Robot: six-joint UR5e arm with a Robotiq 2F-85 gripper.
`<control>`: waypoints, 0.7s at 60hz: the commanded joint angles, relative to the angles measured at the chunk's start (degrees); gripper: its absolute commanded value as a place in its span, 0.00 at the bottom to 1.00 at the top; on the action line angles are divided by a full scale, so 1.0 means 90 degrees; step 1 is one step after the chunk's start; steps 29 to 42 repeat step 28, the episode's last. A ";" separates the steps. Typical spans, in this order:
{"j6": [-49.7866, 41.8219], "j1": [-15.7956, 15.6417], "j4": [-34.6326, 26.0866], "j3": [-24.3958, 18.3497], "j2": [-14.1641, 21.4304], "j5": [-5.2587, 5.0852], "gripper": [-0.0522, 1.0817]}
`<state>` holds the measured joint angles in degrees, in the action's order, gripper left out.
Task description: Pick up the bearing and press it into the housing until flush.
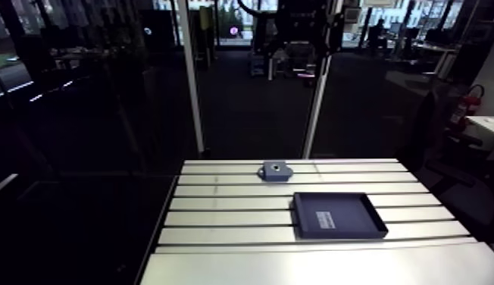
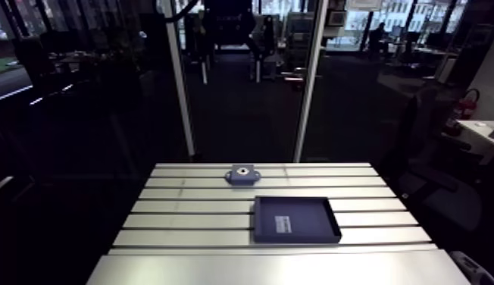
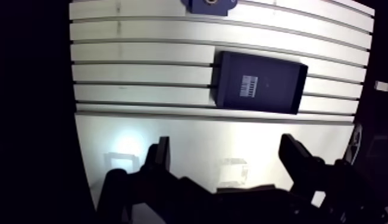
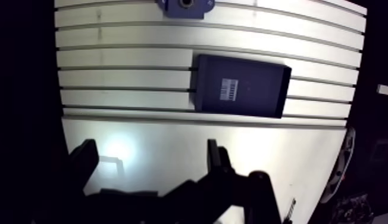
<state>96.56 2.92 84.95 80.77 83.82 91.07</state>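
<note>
Claw (image 3: pixel 226 143) gapes empty, short of the dark shallow rectangular tray (image 3: pixel 279 89); bearing already sits in the housing, so no need to search the tray.

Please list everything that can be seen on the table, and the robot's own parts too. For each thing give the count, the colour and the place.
table: one, silver aluminium with slots, under everything else.
housing: one, blue-grey with a round bore, near the table's far edge.
tray: one, dark and shallow, mid-table, nearer than the housing and apart from it.
label: one, white, on the tray's floor.
bearing: one, a silvery ring with a dark centre, in the housing.
gripper: one, black, over the table's plain near part; its two fingers stand apart with nothing between them.
</note>
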 commanded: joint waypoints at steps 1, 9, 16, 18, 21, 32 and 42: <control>-0.0001 -0.0012 0.0001 0.0003 -0.0030 -0.0015 0.06; -0.0001 -0.0012 0.0009 0.0005 -0.0051 -0.0045 0.06; 0.0007 -0.0022 0.0019 0.0015 -0.0070 -0.0055 0.06; 0.0008 -0.0022 0.0019 0.0006 -0.0070 -0.0056 0.06; 0.0008 -0.0022 0.0019 0.0005 -0.0079 -0.0048 0.06; 0.0008 -0.0032 0.0029 0.0005 -0.0088 -0.0048 0.06; 0.0008 -0.0032 0.0029 0.0005 -0.0088 -0.0048 0.06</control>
